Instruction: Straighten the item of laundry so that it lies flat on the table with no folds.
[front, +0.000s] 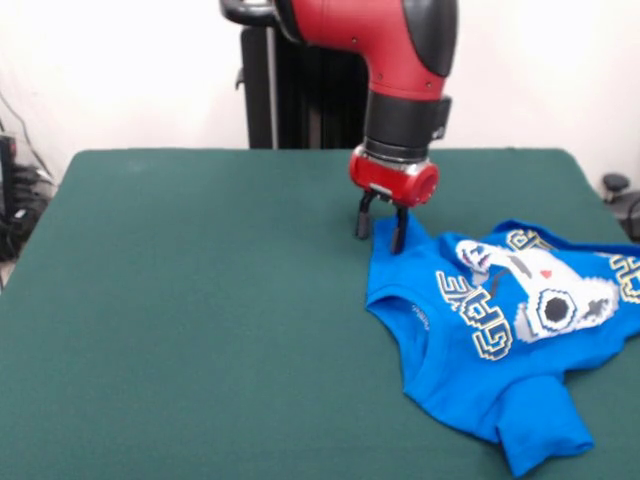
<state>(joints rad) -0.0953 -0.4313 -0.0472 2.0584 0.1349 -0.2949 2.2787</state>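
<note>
Hanging low over the green bench (200, 300), end effector (381, 229) spread open, one finger (399, 232) touching the blue T-shirt (500, 340) edge; shirt lying rumpled just nearer the camera and beside it (print upward, one sleeve folded).

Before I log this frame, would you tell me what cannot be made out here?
- Front view: the T-shirt runs off the right edge, so its far side is cut off.
- Whether the tool pinches the cloth: its tips meet the shirt's corner, contact unclear.
- The lettering is creased and only partly legible.
</note>
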